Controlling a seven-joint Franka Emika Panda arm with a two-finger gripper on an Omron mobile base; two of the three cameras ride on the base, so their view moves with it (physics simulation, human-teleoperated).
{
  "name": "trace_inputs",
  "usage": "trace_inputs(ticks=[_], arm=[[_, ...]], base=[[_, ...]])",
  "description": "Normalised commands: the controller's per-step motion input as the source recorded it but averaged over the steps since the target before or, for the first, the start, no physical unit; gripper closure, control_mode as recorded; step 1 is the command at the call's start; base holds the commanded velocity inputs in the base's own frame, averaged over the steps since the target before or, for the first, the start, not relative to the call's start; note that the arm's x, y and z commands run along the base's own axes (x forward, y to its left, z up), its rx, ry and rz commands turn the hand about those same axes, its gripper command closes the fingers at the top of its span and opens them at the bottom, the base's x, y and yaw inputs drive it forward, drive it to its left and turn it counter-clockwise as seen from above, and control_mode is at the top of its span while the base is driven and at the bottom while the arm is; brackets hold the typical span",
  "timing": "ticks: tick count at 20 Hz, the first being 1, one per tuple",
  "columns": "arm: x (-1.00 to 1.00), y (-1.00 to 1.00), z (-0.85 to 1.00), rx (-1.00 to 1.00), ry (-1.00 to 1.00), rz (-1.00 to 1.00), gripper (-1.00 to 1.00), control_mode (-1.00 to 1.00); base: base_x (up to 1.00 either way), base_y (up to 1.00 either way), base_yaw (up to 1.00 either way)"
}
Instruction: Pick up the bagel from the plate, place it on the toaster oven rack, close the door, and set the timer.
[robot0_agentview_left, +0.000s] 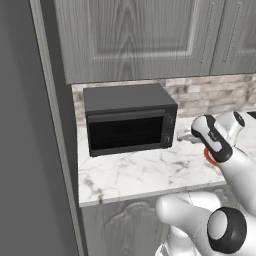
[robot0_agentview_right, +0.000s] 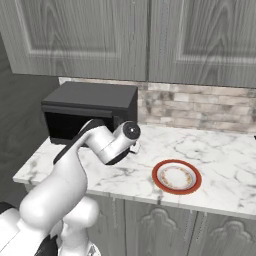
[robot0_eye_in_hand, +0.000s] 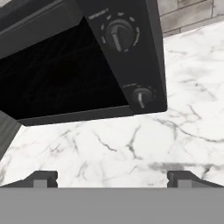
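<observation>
The black toaster oven (robot0_agentview_left: 129, 120) stands on the marble counter with its door (robot0_agentview_left: 126, 133) shut flat against the front. Through the dark glass (robot0_eye_in_hand: 65, 74) I cannot make out the rack or the bagel; both are hidden. The white plate with the red-orange rim (robot0_agentview_right: 176, 176) lies bare on the counter to the oven's right. My gripper (robot0_eye_in_hand: 113, 178) hovers above the counter just in front of the oven's right side, open with nothing between its fingertips (robot0_eye_in_hand: 42, 177). It faces the control panel with an upper knob (robot0_eye_in_hand: 119, 33) and a lower knob (robot0_eye_in_hand: 141, 95).
Grey wall cabinets (robot0_agentview_right: 150, 35) hang above the oven, and a tall dark panel (robot0_agentview_left: 30, 150) closes off the left. A stone-tile backsplash (robot0_agentview_right: 200, 107) runs behind. The counter's front edge (robot0_agentview_left: 150, 192) lies close to my base.
</observation>
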Motion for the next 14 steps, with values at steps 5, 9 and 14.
trace_inputs(ticks=[5, 9, 14], arm=[[0.39, 0.00, 0.00, 0.00, 0.04, 0.03, -1.00, -1.00], [0.31, 0.00, -0.08, -0.01, 0.10, 0.03, -1.00, -1.00], [0.15, 0.00, -0.20, -0.04, 0.08, 0.02, -1.00, -1.00]], base=[[0.00, 0.00, 0.00], [0.00, 0.00, 0.00], [0.00, 0.00, 0.00]])
